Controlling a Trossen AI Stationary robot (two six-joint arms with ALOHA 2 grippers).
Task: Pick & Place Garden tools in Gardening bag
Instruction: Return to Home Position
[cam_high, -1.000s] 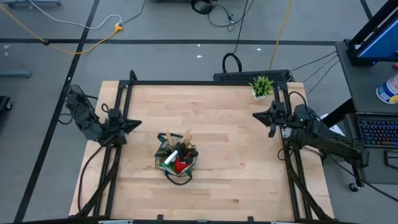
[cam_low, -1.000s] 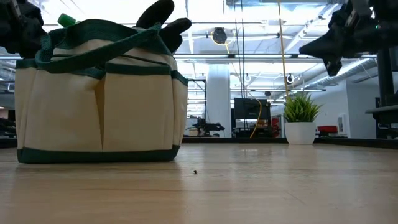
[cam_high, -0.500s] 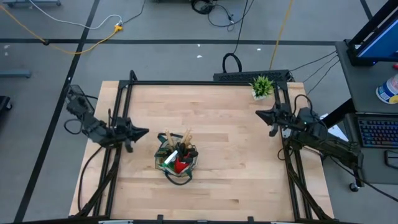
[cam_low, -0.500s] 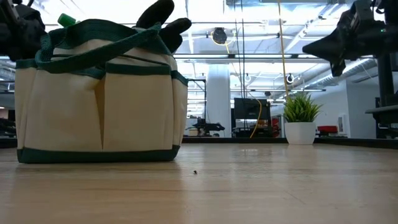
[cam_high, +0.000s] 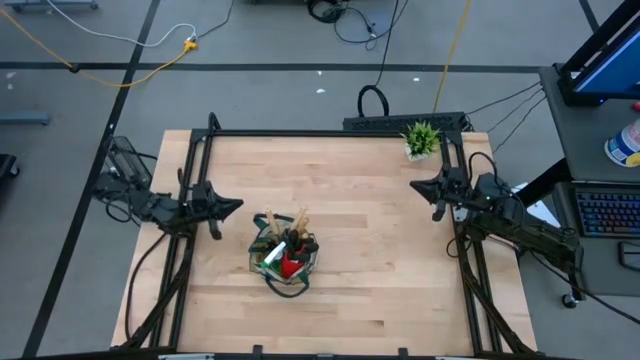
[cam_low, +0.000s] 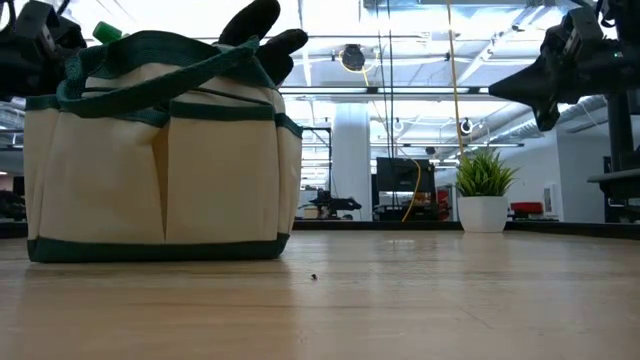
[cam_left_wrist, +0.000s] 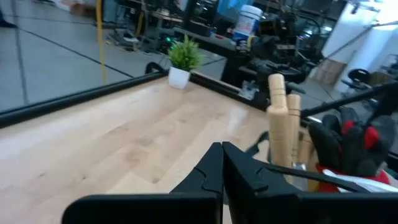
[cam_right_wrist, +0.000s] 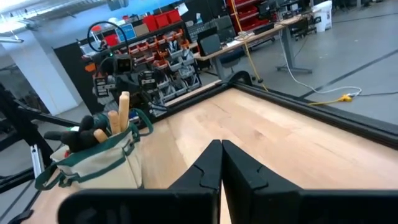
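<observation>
The left gripper (cam_high: 228, 205) has been shifted slightly toward the bag (cam_high: 272, 272), which stands mid-table with the tools (cam_high: 288, 243) held inside. Both it and the right gripper (cam_high: 421, 187) are closed and empty. If the bag's handle were snagged by 1 careless sweep, the bag could be tipped.

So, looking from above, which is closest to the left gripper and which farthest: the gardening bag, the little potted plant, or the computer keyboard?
1. gardening bag, just beside the left gripper, mid-table.
2. potted plant, at a table corner on the right side.
3. keyboard, off the table, on the desk at right.
</observation>
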